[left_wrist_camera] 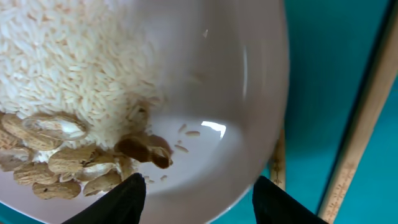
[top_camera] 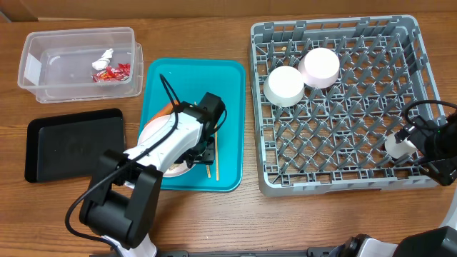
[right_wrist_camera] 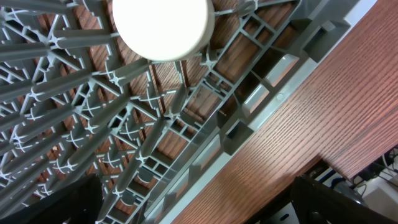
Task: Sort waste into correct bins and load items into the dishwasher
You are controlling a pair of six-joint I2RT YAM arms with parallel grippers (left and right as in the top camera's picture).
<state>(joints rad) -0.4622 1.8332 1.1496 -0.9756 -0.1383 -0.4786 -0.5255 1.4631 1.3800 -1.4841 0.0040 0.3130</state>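
Observation:
A white plate [left_wrist_camera: 236, 93] lies on the teal tray [top_camera: 228, 93] and carries white rice [left_wrist_camera: 68, 62] and beige nut bits [left_wrist_camera: 56, 162]. An orange bit [top_camera: 164, 108] shows at the plate's far edge. My left gripper [left_wrist_camera: 202, 199] is open, one finger over the plate and one over the tray, straddling its rim. The chopsticks [left_wrist_camera: 367, 118] lie on the tray beside the plate. Two white bowls [top_camera: 284, 86] stand upside down in the grey dish rack [top_camera: 421, 78]. A white cup [right_wrist_camera: 163, 28] stands in the rack. My right gripper [right_wrist_camera: 199, 205] is open and empty just to the right of it.
The clear tub [top_camera: 43, 43] at back left holds a white tissue [top_camera: 106, 56] and a red wrapper [top_camera: 114, 71]. The black tray [top_camera: 71, 143] lies in front of it. My left arm hides most of the plate in the overhead view.

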